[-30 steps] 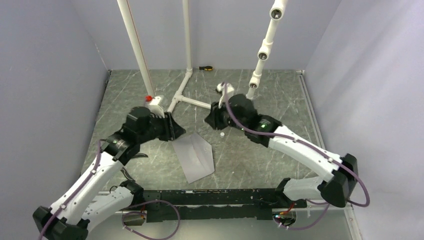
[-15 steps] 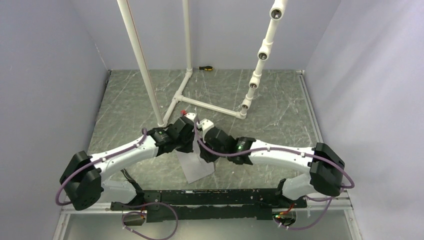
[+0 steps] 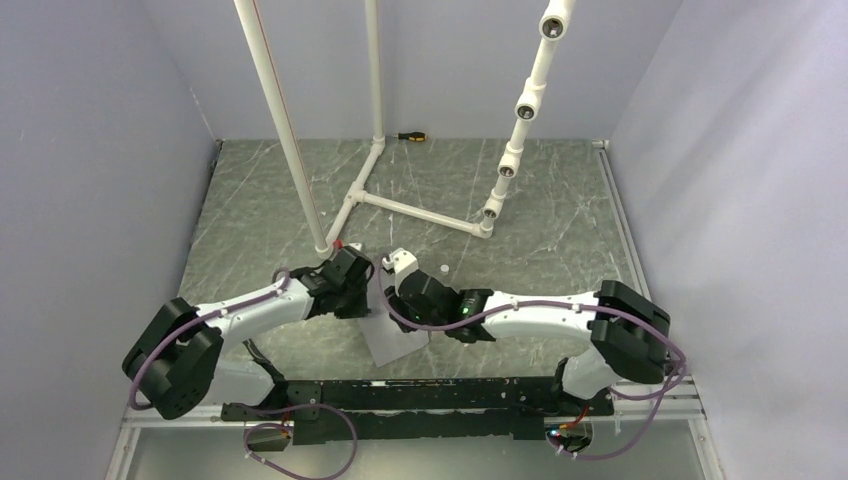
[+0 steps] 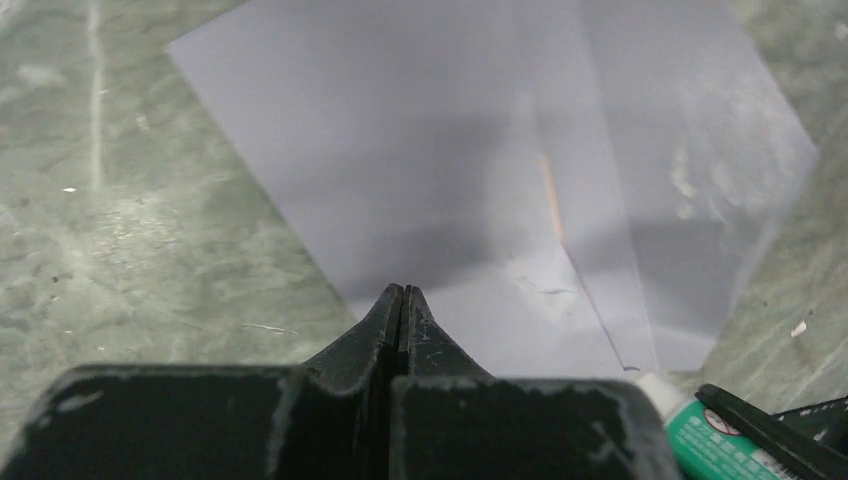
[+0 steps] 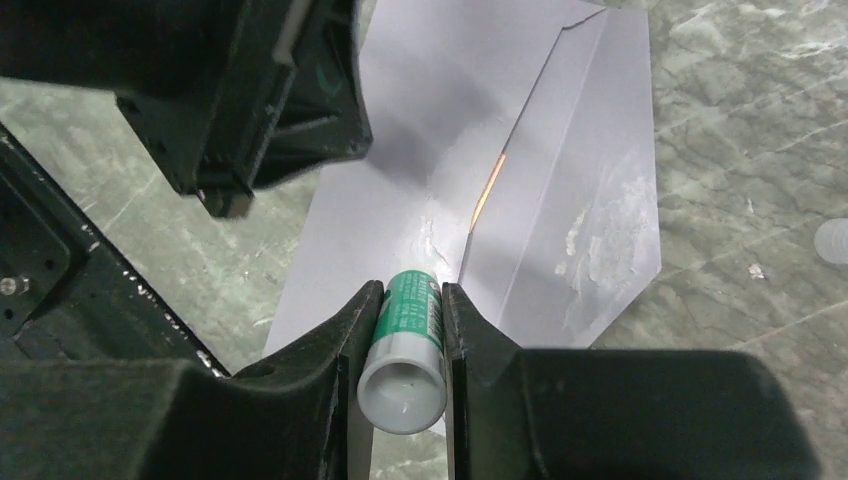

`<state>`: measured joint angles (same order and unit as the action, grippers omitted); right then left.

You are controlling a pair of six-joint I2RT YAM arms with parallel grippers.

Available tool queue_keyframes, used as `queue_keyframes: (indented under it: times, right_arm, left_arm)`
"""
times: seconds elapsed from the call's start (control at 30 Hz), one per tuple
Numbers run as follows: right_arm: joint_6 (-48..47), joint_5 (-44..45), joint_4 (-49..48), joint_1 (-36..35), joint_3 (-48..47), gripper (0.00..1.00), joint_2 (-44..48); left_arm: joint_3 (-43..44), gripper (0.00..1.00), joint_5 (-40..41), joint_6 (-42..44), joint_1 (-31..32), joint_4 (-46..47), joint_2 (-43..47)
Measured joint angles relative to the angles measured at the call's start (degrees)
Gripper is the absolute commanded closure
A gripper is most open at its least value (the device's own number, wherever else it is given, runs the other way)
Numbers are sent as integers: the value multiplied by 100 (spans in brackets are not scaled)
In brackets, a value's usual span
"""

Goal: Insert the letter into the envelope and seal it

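The pale grey envelope (image 3: 398,338) lies flat near the table's front, mostly covered by both grippers. It fills the left wrist view (image 4: 420,150) and shows in the right wrist view (image 5: 560,200). Of the letter only a thin tan sliver (image 5: 487,190) shows along the flap's edge, also seen in the left wrist view (image 4: 548,195); the rest is hidden. My left gripper (image 4: 403,292) is shut and empty, its tips low over the envelope's left part (image 3: 366,298). My right gripper (image 5: 405,300) is shut on a green and white glue stick (image 5: 407,335), whose far end points down at the envelope's middle (image 3: 398,300).
A white pipe frame (image 3: 415,208) with upright poles stands behind the envelope. A small screwdriver (image 3: 411,135) lies at the back wall. A small white cap (image 3: 444,268) lies on the table right of the grippers. The left gripper's body (image 5: 250,90) is close beside the right gripper.
Both arms have dropped low over the envelope. They are now side by side over it.
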<state>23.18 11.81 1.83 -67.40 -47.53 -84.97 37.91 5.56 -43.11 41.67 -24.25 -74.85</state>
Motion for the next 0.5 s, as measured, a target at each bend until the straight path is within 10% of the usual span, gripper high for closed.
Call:
queue_keyframes:
  times: [0.5]
  right_arm:
    - [-4,232,160,-44,-802,100,-1156]
  left_arm:
    - [-457,97,-955,-343,-1025,881,236]
